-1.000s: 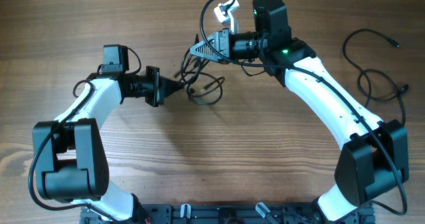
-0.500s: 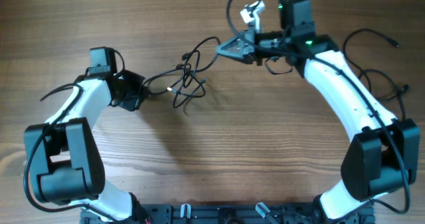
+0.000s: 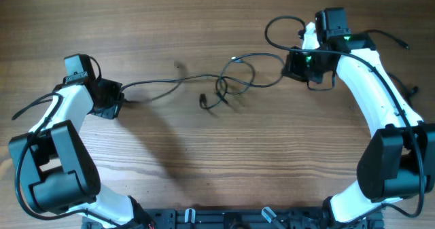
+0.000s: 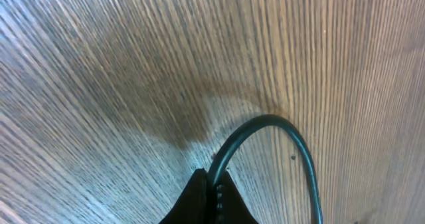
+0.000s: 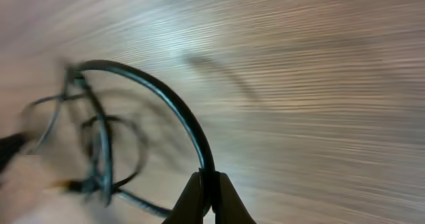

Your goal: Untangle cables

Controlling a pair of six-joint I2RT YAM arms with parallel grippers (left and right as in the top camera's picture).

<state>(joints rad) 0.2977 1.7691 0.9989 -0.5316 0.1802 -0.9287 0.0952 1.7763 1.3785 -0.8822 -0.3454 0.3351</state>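
1. Overhead view: fixed above the table point(image 3: 204, 161); faced straight down; both arms point(image 3: 370, 86) taken in whole; the farthest view.
2. Left wrist view: set behind the left gripper point(image 4: 214, 182); faced along its fingers point(image 4: 196, 199), low over the wood; very near; cables point(image 4: 265, 119) shared with overhead.
3. Right wrist view: set behind the right gripper point(image 5: 207, 184); faced toward the looped cables; near, blurred; loops shared with overhead.

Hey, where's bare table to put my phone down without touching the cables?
Free: the wide table patch between left arm and right arm, nearer than the cables; also the far left corner. Crowded: the line strung between left gripper and right gripper.
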